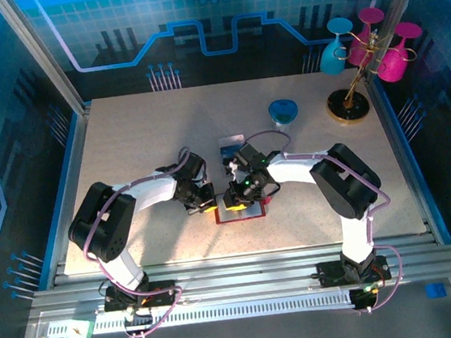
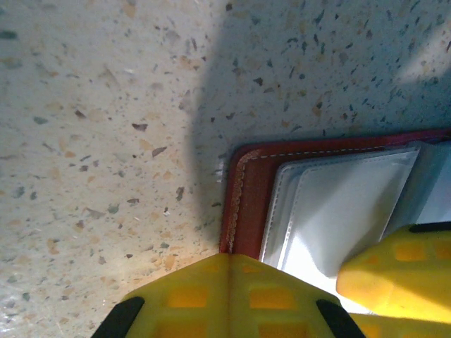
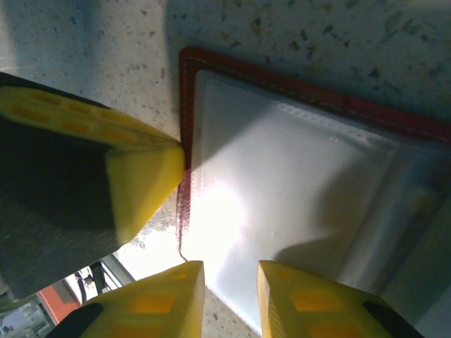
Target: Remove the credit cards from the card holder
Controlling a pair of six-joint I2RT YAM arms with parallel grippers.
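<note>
Two tools on card holder (image 1: 239, 214) | left tool (image 2: 310, 282): shut, pressing pocket | right tool (image 3: 229, 296): slightly parted, empty

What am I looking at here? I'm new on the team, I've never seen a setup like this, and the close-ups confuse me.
These are three camera views of one moment. The overhead picture shows two white robot arms bolted at the near edge of a speckled table, meeting over a red card holder. Just behind it lies a dark blue card, further back a blue dish, and in the far right corner a stand hung with pink and turquoise glasses.

The other two pictures come from a camera on each wrist, so the yellow shapes at the bottom are that arm's own fingers. The left tool sits over the card holder's red stitched corner and its pale clear pocket. The right tool is open at the pocket's edge, with the left arm's yellow finger touching the card holder's side. Neither tool clearly holds a card.
</note>
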